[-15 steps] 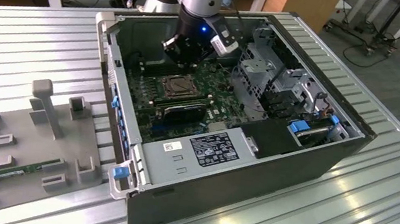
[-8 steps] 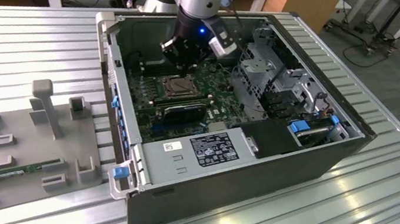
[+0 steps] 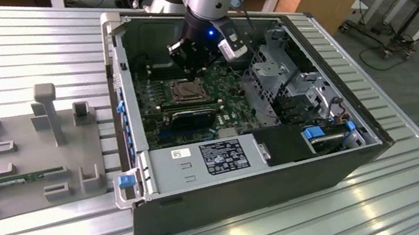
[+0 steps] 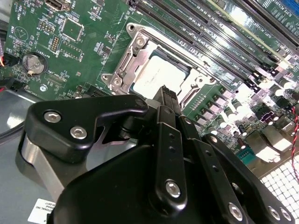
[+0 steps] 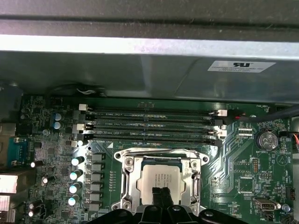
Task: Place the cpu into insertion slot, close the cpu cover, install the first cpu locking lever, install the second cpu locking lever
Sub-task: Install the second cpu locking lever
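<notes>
The cpu (image 5: 163,179) (image 4: 156,74) lies flat in the insertion slot (image 3: 185,91) on the green board inside the open computer case. The cpu cover (image 5: 132,183) (image 4: 136,50), a silvery frame, lies down around it, and the chip's pale face shows through the cut-out. My gripper (image 5: 161,195) (image 4: 166,95) (image 3: 187,59) hangs just above one edge of the chip. Its black fingers are pressed together with nothing between them. Thin metal lever rods (image 5: 161,150) run along the socket's rim; I cannot tell whether they are latched.
Long black memory slots (image 5: 152,125) lie beside the socket, and upright capacitors (image 5: 76,175) stand on its other side. The case wall (image 5: 149,70) rises close behind the board. At the exterior view's left, a grey fixture tray (image 3: 29,159) rests on the ribbed table.
</notes>
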You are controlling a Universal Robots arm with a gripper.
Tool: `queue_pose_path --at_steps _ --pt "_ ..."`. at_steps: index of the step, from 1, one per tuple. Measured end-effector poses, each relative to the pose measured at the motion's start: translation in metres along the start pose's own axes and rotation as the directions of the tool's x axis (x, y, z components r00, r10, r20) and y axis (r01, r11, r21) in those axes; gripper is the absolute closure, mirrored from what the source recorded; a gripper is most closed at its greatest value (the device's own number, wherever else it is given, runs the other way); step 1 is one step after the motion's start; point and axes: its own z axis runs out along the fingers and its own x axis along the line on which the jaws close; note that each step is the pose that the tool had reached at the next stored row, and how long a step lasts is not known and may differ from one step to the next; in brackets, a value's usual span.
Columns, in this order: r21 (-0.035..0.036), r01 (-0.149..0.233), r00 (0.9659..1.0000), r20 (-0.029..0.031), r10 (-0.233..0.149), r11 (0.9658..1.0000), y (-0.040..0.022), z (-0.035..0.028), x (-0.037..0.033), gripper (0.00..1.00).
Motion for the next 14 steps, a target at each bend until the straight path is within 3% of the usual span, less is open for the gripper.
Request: queue_pose_path --at_steps 14 --pt "-0.0001 0.000 1.0000 0.0000 0.000 1.0000 0.0004 -0.0065 0.0000 0.89"
